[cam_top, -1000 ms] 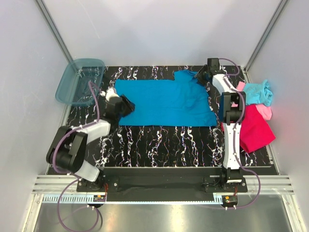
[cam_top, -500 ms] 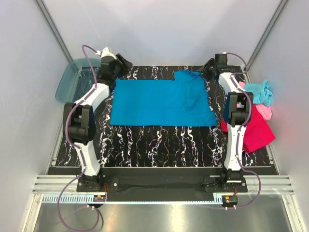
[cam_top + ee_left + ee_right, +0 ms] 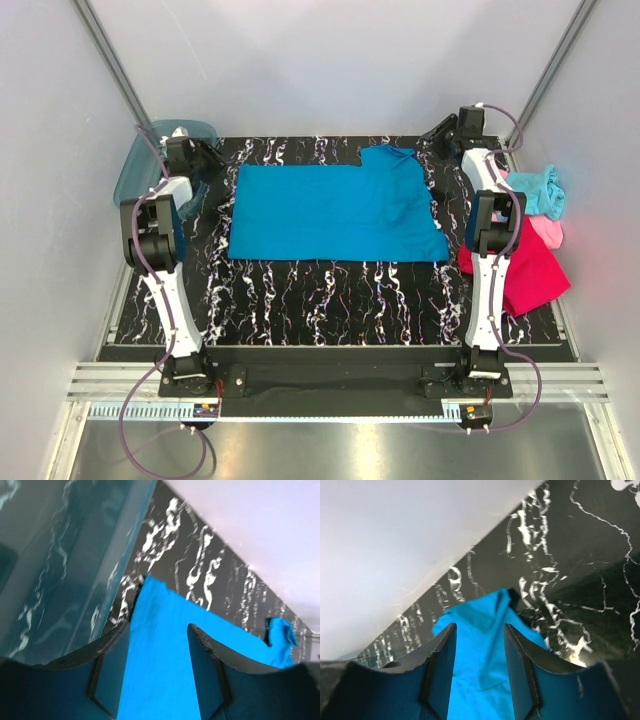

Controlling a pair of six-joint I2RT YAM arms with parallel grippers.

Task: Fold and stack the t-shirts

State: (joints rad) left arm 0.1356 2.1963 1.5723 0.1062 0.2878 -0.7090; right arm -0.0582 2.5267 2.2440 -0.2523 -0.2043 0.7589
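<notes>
The blue t-shirt (image 3: pixel 335 213) lies spread flat across the far half of the black marbled counter (image 3: pixel 330 295), with one sleeve bunched at its far right corner. The left fingers (image 3: pixel 207 157) hang at the far left corner, beside the clear teal bin (image 3: pixel 140 175) and apart from the shirt's edge. They are spread and hold nothing. The right fingers (image 3: pixel 440 133) hang near the bunched sleeve, also spread and empty. At the right edge a red t-shirt (image 3: pixel 530 270), a pink t-shirt (image 3: pixel 548 232) and an aqua t-shirt (image 3: pixel 537 190) lie heaped together.
</notes>
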